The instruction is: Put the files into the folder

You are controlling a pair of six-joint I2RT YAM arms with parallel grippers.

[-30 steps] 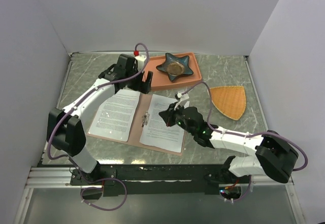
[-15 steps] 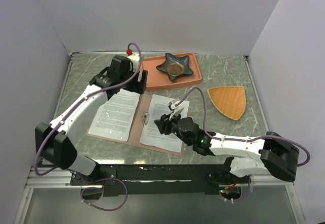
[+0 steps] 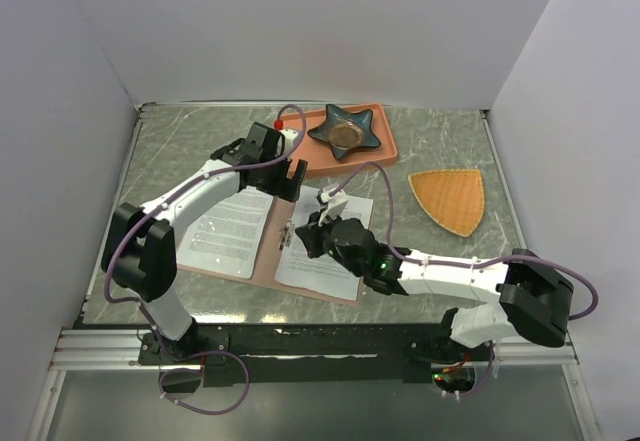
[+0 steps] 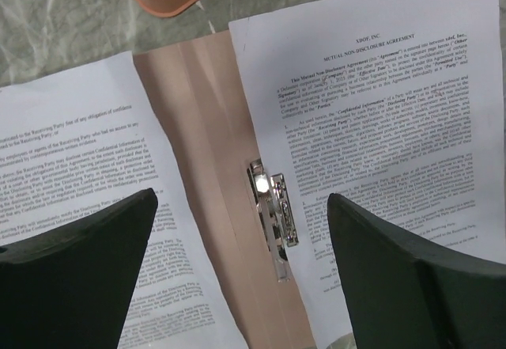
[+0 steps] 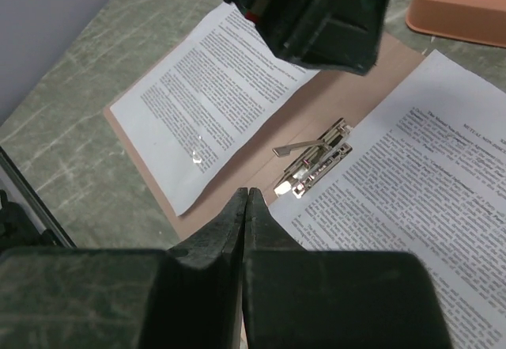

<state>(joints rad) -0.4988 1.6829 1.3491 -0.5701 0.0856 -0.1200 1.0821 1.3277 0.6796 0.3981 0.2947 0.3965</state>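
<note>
Grey-green marbled table (image 3: 165,156), boxed in by plain white walls (image 3: 300,31). Lying open and flat near the middle, pinkish-brown folder (image 3: 266,253), silver clip (image 4: 273,214) on its spine. Spread on top, the files (image 3: 228,223): one printed sheet on the left half, a second (image 3: 320,263) on the right half, a bare strip of card and the clip between them. Right sheet's inner edge just beside the clip.

Above the far end of the spine, left gripper (image 4: 241,206), jaws spread wide, holding nothing, one finger over each sheet. Reaching in from the near right over the right sheet, right gripper (image 5: 247,199), jaws pressed tight together, empty, tip well above the clip; no contact with the card.

Farther back, salmon tray (image 3: 312,159) with a dark star-shaped dish (image 3: 345,131) in it. Off to the right, well apart from the folder, orange fan-shaped mat (image 3: 452,199).
</note>
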